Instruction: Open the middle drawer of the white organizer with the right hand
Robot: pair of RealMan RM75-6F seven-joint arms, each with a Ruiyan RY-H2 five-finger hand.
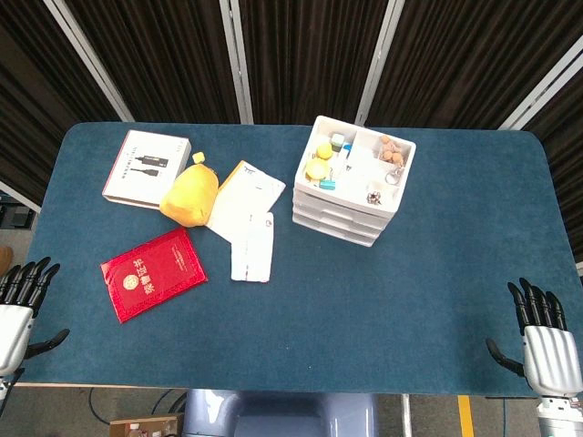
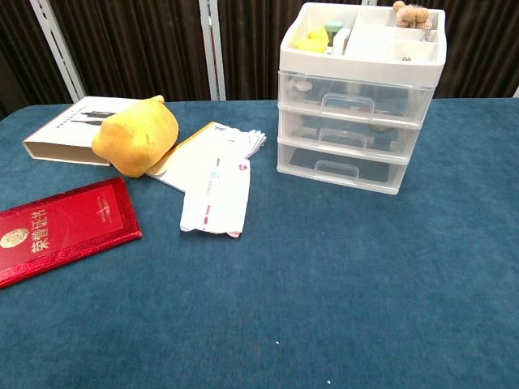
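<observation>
Nothing of the task looks done yet. The organizer (image 2: 357,97) stands on the far right part of the table (image 1: 364,300), and all 3 of its drawers sit flush and closed. The middle drawer (image 2: 347,134), with its handle (image 2: 341,138) facing near, shows no gap in the chest view. The right hand (image 1: 549,350) rests at the near right edge of the table, well apart from the organizer, fingers spread and holding nothing. The left hand (image 1: 16,305) lies at the near left edge, likewise spread and empty. My judgement: the whole job is left, namely the reach across, a hold on the handle and the pull toward the near side.

Counted: 1 organizer with 3 drawers and 1 open top tray (image 1: 357,159) of small items too small to name. To its left lie 1 yellow plush (image 2: 136,134), 1 white box (image 1: 146,167), 1 red booklet (image 2: 57,228), and a loose pile of papers (image 2: 212,162) with 1 envelope (image 2: 217,197) nearest.
</observation>
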